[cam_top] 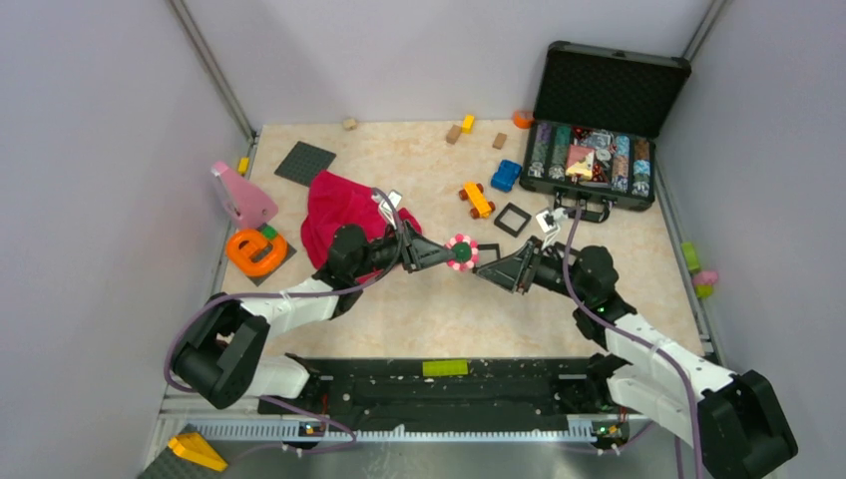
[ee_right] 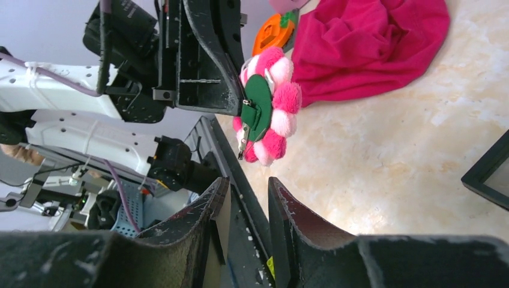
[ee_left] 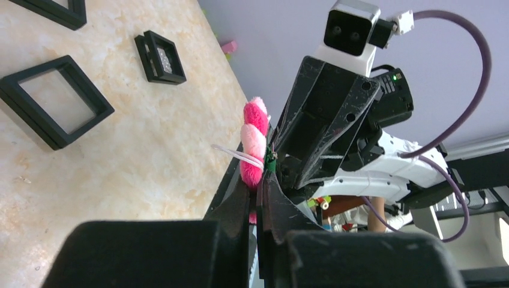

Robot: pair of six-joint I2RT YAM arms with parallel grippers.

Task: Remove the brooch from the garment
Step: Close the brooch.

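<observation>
- Here, the left gripper (cam_top: 450,256) is clamped on the brooch (cam_top: 461,251), held apart from the garment (cam_top: 339,208), at its 9 o'clock.
- Right gripper (cam_top: 482,269), at the brooch's 4 o'clock: jaws slightly parted, empty.

No writing, number or brand mark can be read in any of the three views. The patterned faces of the coloured discs (cam_top: 559,150) stacked in rows in the open black hard-shell case (cam_top: 611,90) are too small to make out.
</observation>
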